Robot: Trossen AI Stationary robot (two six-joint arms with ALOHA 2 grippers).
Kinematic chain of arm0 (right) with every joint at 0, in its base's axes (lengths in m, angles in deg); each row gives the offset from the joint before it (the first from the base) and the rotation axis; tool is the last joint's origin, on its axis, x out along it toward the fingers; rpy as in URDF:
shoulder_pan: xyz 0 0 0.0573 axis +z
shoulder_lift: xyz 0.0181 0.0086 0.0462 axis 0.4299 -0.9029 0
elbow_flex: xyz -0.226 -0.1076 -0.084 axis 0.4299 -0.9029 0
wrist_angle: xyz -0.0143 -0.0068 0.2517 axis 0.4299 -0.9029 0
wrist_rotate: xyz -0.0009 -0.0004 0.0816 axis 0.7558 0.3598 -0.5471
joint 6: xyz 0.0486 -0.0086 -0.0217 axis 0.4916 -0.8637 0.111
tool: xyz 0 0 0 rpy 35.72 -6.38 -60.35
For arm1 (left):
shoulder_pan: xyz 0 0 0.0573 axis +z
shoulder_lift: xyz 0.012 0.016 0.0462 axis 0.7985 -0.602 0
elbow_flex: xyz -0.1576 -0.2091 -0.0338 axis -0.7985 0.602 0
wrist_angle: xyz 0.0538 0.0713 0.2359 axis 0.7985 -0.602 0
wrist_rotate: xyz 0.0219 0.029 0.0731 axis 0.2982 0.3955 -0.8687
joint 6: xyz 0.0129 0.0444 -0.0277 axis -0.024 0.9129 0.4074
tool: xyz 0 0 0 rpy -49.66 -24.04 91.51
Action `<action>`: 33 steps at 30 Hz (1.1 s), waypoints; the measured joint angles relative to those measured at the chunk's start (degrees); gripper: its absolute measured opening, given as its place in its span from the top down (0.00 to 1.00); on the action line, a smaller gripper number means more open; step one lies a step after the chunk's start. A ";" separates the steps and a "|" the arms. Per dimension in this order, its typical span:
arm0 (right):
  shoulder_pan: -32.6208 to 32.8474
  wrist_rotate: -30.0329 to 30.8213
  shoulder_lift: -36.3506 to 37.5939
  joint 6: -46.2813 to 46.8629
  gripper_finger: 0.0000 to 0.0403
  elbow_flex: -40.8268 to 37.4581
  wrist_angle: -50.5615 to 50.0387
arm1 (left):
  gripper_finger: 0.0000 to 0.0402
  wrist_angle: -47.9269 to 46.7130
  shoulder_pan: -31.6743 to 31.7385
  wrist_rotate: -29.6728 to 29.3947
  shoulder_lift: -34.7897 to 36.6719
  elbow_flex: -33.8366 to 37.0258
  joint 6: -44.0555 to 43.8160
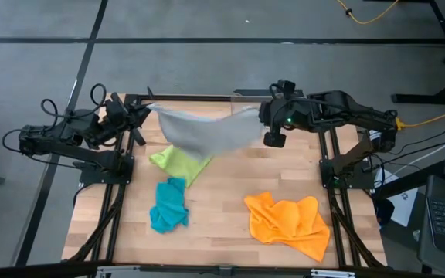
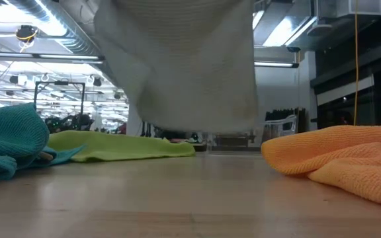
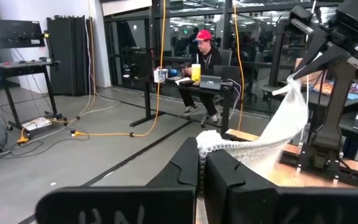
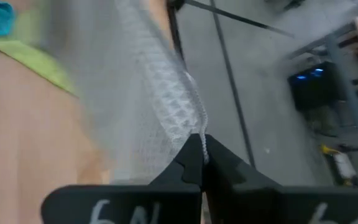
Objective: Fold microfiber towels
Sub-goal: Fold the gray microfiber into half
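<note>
Early in the task, left claw [image 1: 147, 109] and right claw [image 1: 263, 113] each pinch a corner of the grey towel [image 1: 203, 131], stretched above the bench [image 1: 222, 212], while green [image 1: 178, 163], teal [image 1: 168, 205] and orange [image 1: 288, 222] lie below it, crumpled and unfolded.

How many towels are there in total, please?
4: grey towel held up between both grippers, green towel under it, blue towel nearer the front, orange towel front right.
</note>
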 joint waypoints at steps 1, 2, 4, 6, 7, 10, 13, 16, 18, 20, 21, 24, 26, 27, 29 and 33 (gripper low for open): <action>-0.04 -0.64 0.00 -0.02 0.99 0.00 0.07 | 1.00 0.02 0.02 -0.02 0.02 0.00 0.02; -0.04 -0.69 0.00 -0.02 0.99 0.00 0.08 | 1.00 0.01 0.02 -0.02 0.02 0.00 0.02; 0.01 -0.85 0.00 -0.07 0.99 0.00 0.05 | 1.00 -0.02 0.01 -0.02 0.00 0.00 0.02; 0.03 -0.85 0.00 -0.36 0.99 0.00 0.05 | 1.00 -0.01 0.01 -0.02 0.02 0.00 0.02; 0.01 -0.87 0.00 -0.95 0.99 0.00 0.05 | 1.00 -0.02 0.02 -0.02 0.02 0.00 0.02; 0.01 -0.85 0.00 -1.29 0.99 0.00 0.05 | 1.00 -0.03 0.02 0.00 0.02 0.00 0.04; -0.01 -0.85 0.00 -1.30 0.99 0.00 0.05 | 1.00 -0.05 0.02 0.00 0.01 0.00 0.04; 0.03 -0.85 0.00 -1.31 0.99 0.00 0.03 | 1.00 -0.07 0.01 0.00 0.02 0.00 0.05; 0.01 -0.84 0.00 -1.29 0.99 0.00 0.05 | 1.00 -0.07 0.01 0.00 0.02 0.00 0.07; 0.01 -0.44 0.00 -1.33 0.99 0.00 0.05 | 1.00 -0.07 0.00 0.00 0.02 0.00 0.24; 0.01 0.68 0.00 -1.51 0.99 0.00 0.05 | 1.00 -0.05 0.00 -0.33 0.02 0.00 0.62; -0.01 5.30 0.00 -2.81 0.99 0.00 0.10 | 1.00 -0.03 0.02 -3.72 0.02 0.00 2.99; -0.18 7.15 0.00 -3.12 0.99 0.00 0.14 | 1.00 0.13 0.02 -5.11 0.02 0.00 3.56; -0.40 7.30 0.00 -3.90 0.99 0.00 0.16 | 1.00 0.51 0.02 -5.31 0.00 0.00 3.98; -0.69 7.22 0.00 -4.53 0.99 0.00 0.18 | 1.00 1.80 0.00 -5.44 0.00 0.00 5.12; -1.78 6.56 0.00 -5.52 0.99 0.00 0.26 | 1.00 3.60 0.00 -5.49 0.00 0.00 6.08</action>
